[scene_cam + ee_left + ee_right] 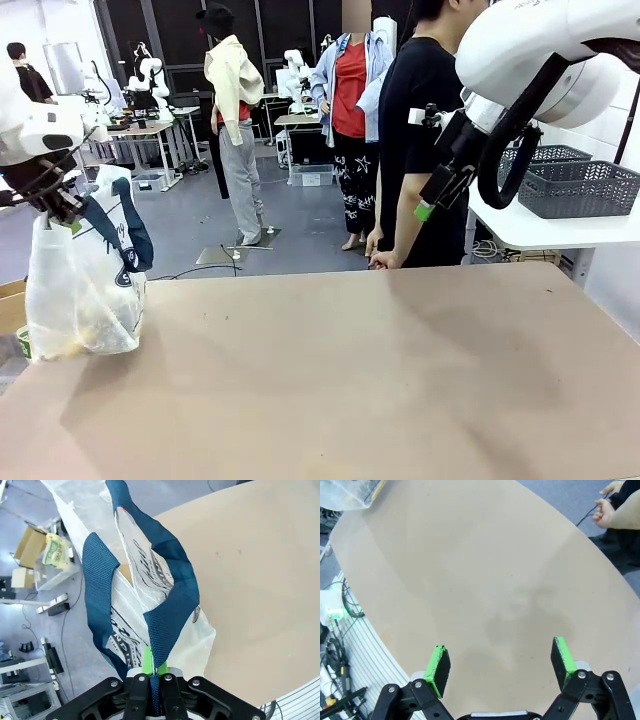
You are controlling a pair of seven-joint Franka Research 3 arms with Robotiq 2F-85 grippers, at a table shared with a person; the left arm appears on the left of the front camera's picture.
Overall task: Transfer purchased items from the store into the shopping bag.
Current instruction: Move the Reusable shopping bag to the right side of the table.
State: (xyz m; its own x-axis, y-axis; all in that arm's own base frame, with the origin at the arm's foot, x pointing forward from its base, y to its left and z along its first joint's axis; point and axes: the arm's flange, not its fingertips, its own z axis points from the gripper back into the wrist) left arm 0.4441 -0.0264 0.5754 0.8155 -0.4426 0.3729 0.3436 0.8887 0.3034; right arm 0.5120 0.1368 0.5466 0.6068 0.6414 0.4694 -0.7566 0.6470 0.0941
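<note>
The shopping bag (pixel 80 290) hides its contents behind cloudy plastic; a yellow blur shows at the bottom

I log a tan table (pixel 400 380), its top bare from the near edge to the far edge. Beyond its far right corner, a white side table (pixel 560 232) carries two dark grey lattice baskets (pixel 578 187). Off the left edge, on the floor: a cardboard box (pixel 29 546) and cables (pixel 335 680).
</note>
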